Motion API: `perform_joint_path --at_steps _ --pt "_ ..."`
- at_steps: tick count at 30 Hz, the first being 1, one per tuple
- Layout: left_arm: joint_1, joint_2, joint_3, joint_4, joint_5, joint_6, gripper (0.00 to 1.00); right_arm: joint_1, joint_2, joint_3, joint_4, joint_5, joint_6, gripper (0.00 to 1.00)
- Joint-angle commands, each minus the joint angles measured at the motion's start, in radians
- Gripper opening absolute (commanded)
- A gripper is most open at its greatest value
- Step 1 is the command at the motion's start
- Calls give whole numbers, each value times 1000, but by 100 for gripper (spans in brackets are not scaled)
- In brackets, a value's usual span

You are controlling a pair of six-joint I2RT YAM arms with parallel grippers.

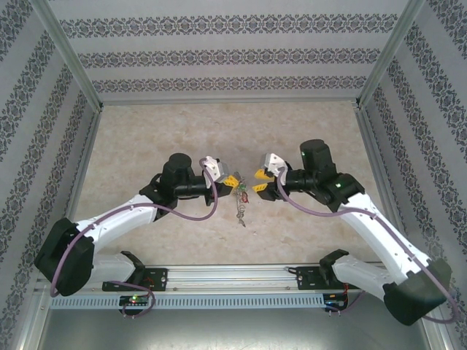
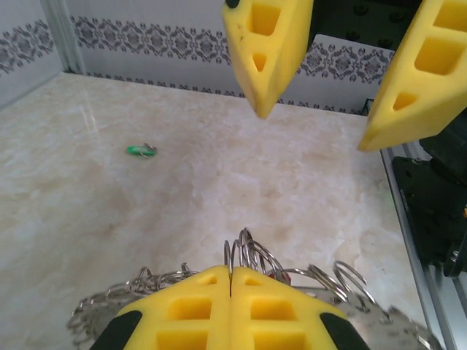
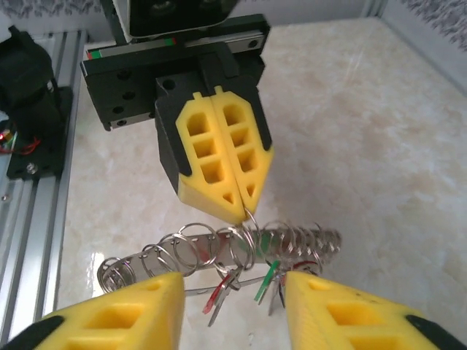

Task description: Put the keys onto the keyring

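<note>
step: judging mid-threading | left pincer (image 3: pixel 243 210) is clamping the keyring (image 3: pixel 191 244) aloft, keys (image 3: pixel 265 281) dangling from it | right pincer (image 2: pixel 312 130) is gaping apart, facing it | next: probably fetching the green key (image 2: pixel 140 151) lying on the surface (image 2: pixel 219 191), needing a fine pinch

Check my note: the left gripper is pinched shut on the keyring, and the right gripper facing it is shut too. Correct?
No. The right gripper is open, not shut: in the right wrist view its yellow fingers stand apart on either side of the hanging keys. The left gripper is pinched shut on the keyring, as noted.
</note>
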Motion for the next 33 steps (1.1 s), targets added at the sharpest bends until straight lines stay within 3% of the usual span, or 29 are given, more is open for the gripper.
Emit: perform_joint_path --at_steps 1,11,14,25,33 --pt "-24 -61 -28 154 -12 59 0 -36 -62 -56 135 -118 125 45" --pt "-55 -50 -17 181 -84 147 0 -64 -70 -132 230 -106 154 48" --pt "-55 -42 -14 195 -75 141 0 -65 -33 -92 217 -103 66 53" --pt "-58 -44 7 196 -44 109 0 -38 170 111 15 -156 -280 57" --pt "-57 -38 13 207 -95 76 0 -26 262 188 -117 -232 -353 42"
